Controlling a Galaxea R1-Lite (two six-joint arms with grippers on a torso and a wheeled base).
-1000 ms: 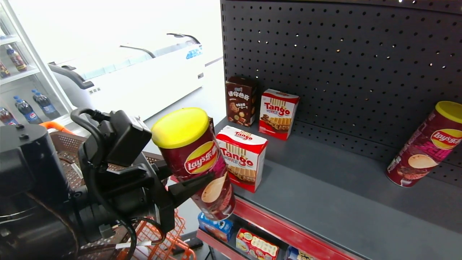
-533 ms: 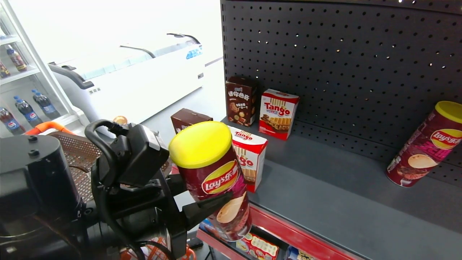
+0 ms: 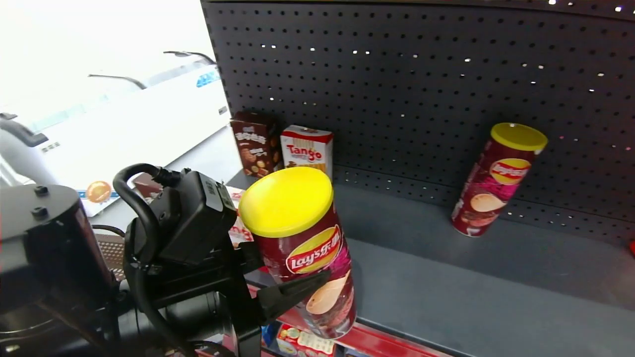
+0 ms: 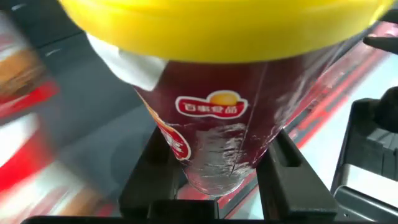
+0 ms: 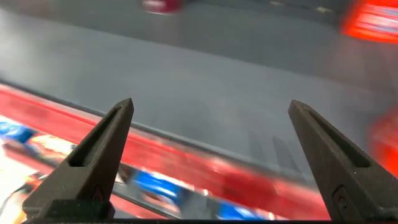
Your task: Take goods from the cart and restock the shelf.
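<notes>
The left gripper (image 3: 307, 285) is clenched on the lower body of a chips can (image 3: 302, 238) with its yellow lid up, tilted a little, its base at the front edge of the grey shelf (image 3: 446, 287). Beyond the gripper and well apart to its right, a second can (image 3: 491, 183) stands upright in front of the pegboard (image 3: 397, 89). Two boxes (image 3: 306, 148) stand at the back, straight ahead. The right gripper (image 5: 210, 104) is spread wide, with nothing between its fingers, over the shelf's red front edge.

Mostly hidden behind the chip can (image 3: 308, 240): a red-and-white box (image 3: 238, 230)
</notes>
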